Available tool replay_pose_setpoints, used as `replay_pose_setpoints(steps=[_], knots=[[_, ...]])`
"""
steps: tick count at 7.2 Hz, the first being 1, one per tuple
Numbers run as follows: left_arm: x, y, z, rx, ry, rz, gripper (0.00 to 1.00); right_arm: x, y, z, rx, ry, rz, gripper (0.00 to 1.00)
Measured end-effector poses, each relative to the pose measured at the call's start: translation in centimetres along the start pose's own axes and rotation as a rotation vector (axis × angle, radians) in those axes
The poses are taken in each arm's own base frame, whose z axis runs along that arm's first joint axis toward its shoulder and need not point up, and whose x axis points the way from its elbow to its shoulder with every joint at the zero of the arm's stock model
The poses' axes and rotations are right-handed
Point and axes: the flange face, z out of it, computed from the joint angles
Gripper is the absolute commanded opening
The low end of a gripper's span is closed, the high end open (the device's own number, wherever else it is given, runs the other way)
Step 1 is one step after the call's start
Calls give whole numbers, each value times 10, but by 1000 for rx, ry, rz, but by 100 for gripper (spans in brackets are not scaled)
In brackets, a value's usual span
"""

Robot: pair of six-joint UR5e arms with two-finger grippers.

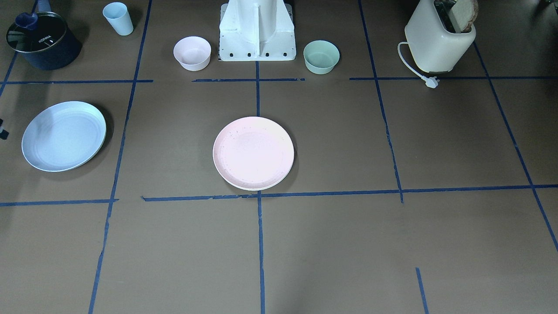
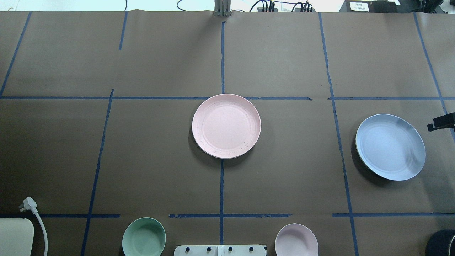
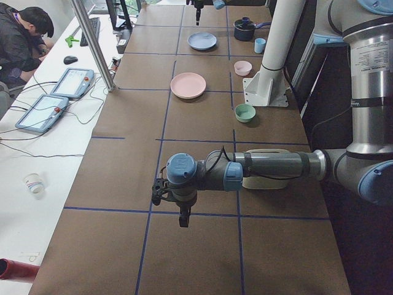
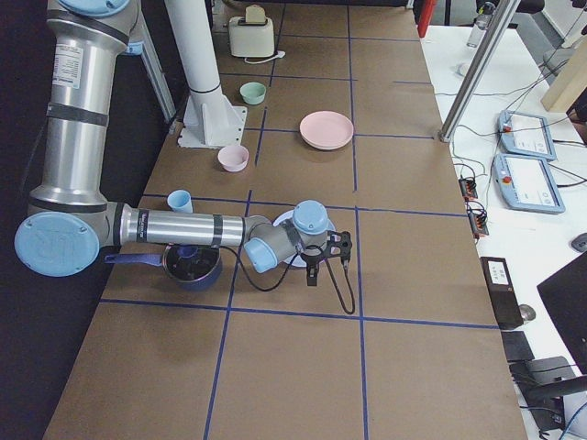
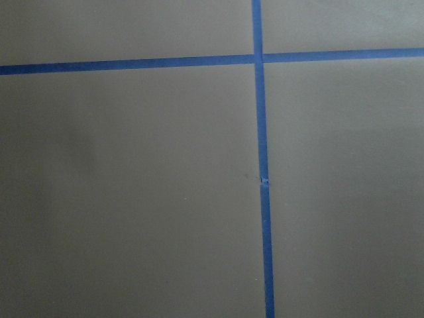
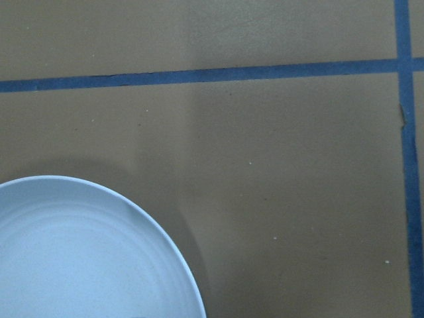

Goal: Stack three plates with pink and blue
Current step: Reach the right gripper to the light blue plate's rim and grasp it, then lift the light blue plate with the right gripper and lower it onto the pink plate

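The pale pink plate (image 1: 253,152) lies at the table's middle, also in the overhead view (image 2: 226,126). A cream-white rim shows under its edge (image 1: 244,186); no separate cream-white plate shows. The light blue plate (image 1: 64,135) lies alone at the robot's right end (image 2: 390,147); its rim fills the right wrist view's lower left (image 6: 79,258). My right gripper (image 4: 313,275) hangs just beyond the blue plate, outward of it; I cannot tell if it is open. My left gripper (image 3: 183,221) points down over bare table at the left end, far from the plates; I cannot tell its state.
Near the robot base (image 1: 257,30) stand a small pink bowl (image 1: 192,52) and a mint-green bowl (image 1: 321,56). A light blue cup (image 1: 118,18) and a dark lidded pot (image 1: 42,40) stand behind the blue plate. A toaster (image 1: 440,39) with its cord is on the left side.
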Motion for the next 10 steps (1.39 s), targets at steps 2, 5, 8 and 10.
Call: replay_pose_setpoints(steps=[2,5,8,10], knots=[[0,0,0,-1,1,2,100,-10,16,27,-28,-5,-5,75],[-2,3,2,-5,2,-2,100,-1,29,51,-52,-9,-27,10],[-2,5,3,-7,5,-4,100,-4,31,51,-51,-20,-38,0],[-2,5,3,-7,6,-4,100,-29,28,34,-58,-83,-39,0]])
